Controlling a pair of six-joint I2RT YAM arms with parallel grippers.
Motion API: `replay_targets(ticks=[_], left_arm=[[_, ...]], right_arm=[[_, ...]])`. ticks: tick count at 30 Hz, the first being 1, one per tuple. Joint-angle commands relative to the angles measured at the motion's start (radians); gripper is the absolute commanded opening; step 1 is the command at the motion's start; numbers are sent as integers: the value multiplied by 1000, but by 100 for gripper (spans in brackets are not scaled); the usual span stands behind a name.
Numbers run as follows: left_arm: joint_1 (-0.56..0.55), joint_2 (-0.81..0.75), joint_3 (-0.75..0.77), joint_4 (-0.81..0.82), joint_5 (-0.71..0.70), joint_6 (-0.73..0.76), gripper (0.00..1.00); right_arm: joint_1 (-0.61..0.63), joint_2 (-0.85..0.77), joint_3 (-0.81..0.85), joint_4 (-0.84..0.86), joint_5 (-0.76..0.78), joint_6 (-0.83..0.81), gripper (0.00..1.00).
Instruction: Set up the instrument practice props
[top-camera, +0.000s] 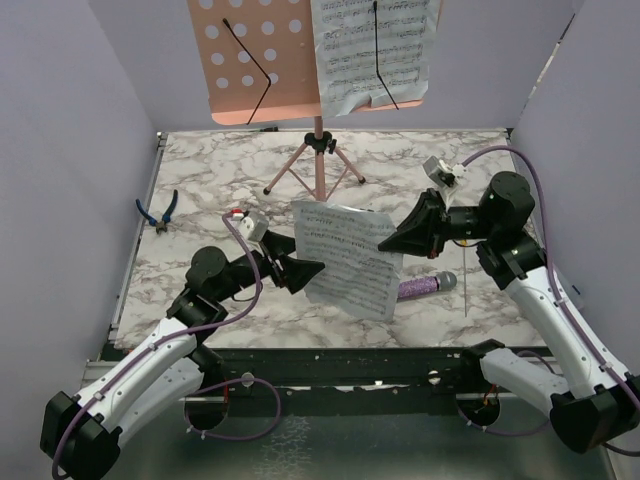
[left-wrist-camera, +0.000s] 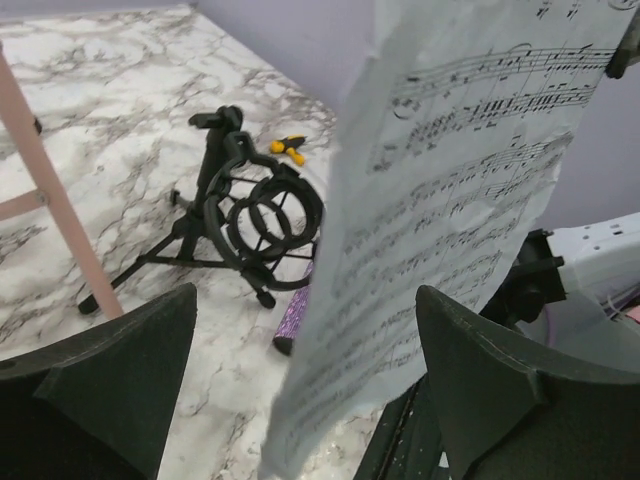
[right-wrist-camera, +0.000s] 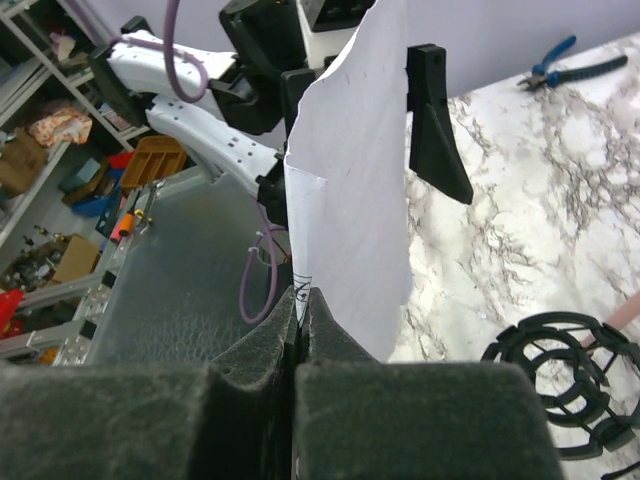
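Note:
A white sheet-music page (top-camera: 345, 260) hangs upright above the table's middle. My right gripper (top-camera: 385, 243) is shut on its upper right corner, and the right wrist view shows that gripper (right-wrist-camera: 300, 300) pinching the paper's edge. My left gripper (top-camera: 315, 270) stands open at the page's left edge. In the left wrist view the page (left-wrist-camera: 450, 200) hangs between that gripper's (left-wrist-camera: 300, 400) spread fingers, which do not press on it. The pink music stand (top-camera: 265, 60) at the back carries another page (top-camera: 375, 50). The purple microphone (top-camera: 428, 286) lies beside the black shock-mount (left-wrist-camera: 260, 215).
Blue-handled pliers (top-camera: 158, 210) lie near the left wall. A yellow-handled screwdriver (left-wrist-camera: 288, 148) lies to the right of the shock-mount. The stand's pink tripod legs (top-camera: 318, 165) spread over the back of the marble table (top-camera: 200, 160). Grey walls close in three sides.

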Motion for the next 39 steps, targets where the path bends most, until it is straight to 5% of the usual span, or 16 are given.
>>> replay_targets(ticks=[1,10,17,22,24,28,33,39], left_arm=[[5,-12,-15,166,124,-50,88],[5,9,-20,286,303,-120,67],[3,16,-20,291,308,-126,22],[3,19,-30,290,279,-120,0],[3,17,-34,290,264,-120,0],[3,4,-52,296,217,-123,0],[3,-36,-75,325,167,-130,0],[3,-67,-89,369,145,-154,0]], right_arm=[[-3,-24,23,93,-80,61,1],[-3,19,-8,239,-66,181,0],[-3,41,-6,241,-11,185,1],[-3,62,-9,234,6,181,1],[-3,71,-14,225,17,167,3],[-3,85,-21,160,84,126,24],[-3,81,-66,125,175,104,66],[-3,111,-176,338,112,246,84]])
